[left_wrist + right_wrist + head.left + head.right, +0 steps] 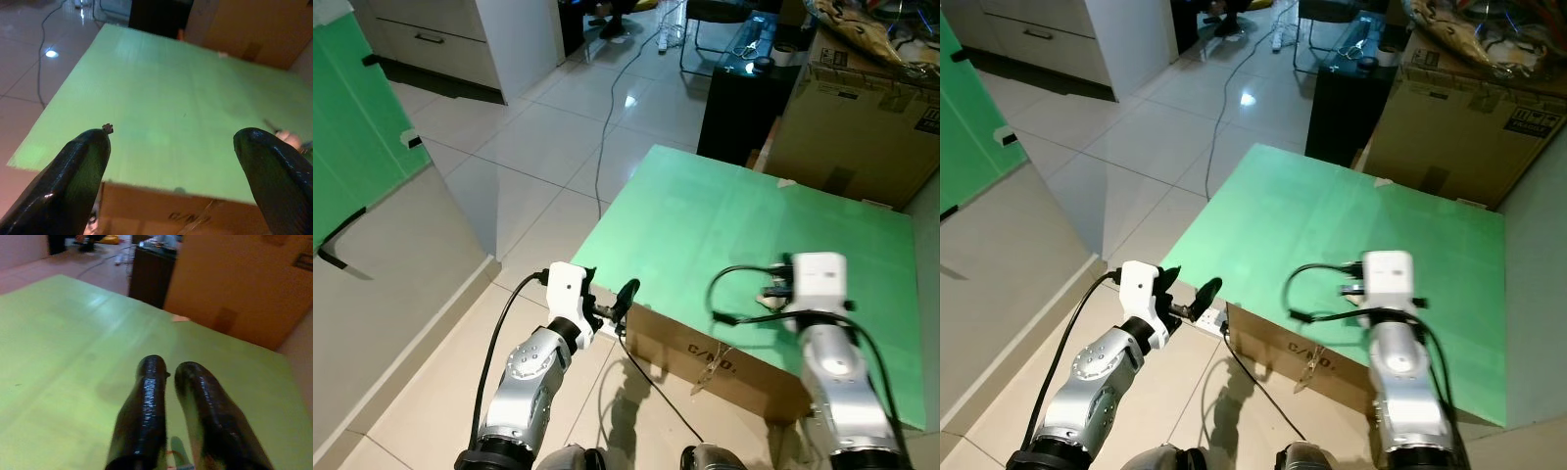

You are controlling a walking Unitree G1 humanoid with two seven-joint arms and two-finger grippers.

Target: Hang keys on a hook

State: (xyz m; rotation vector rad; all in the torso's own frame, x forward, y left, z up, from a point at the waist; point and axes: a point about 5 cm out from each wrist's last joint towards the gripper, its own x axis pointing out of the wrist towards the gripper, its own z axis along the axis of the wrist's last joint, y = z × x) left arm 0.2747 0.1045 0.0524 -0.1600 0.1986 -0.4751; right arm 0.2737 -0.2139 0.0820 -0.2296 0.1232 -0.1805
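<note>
Green-topped bench (705, 211) ahead; my left end effector (171, 161) is spread wide, right end effector (171, 406) clenched on the keys. I needn't find the keys before reaching.

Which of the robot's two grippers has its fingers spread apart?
The left gripper, at the green board's near left edge; its black fingers gape wide, while the right gripper's nearly touch.
</note>
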